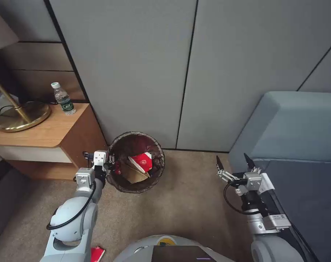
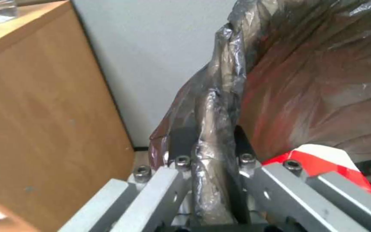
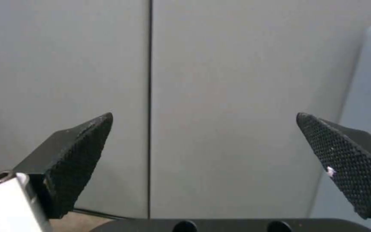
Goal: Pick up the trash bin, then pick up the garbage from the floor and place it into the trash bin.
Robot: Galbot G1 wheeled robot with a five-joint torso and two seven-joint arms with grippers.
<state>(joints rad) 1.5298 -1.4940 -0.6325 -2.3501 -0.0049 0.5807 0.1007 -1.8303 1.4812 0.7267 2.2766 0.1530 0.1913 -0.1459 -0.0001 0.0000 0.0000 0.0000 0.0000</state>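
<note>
The left gripper (image 2: 207, 161) clamps the bag-lined rim of the small round trash bin (image 1: 136, 162) beside the wooden nightstand (image 1: 45, 134) — light, crinkly, slippery liner, so pinch the stiff rim; the right gripper (image 1: 233, 164) hangs spread wide, empty

Soft even light, blurry wrist views

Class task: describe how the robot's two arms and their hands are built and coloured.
Both arms are rounded silver-grey shells with a looping black cable. The left hand has boxy pale metal links with hex bolts. The right hand has pointed black fingers with dimpled pads, and a white label near the wrist.
</note>
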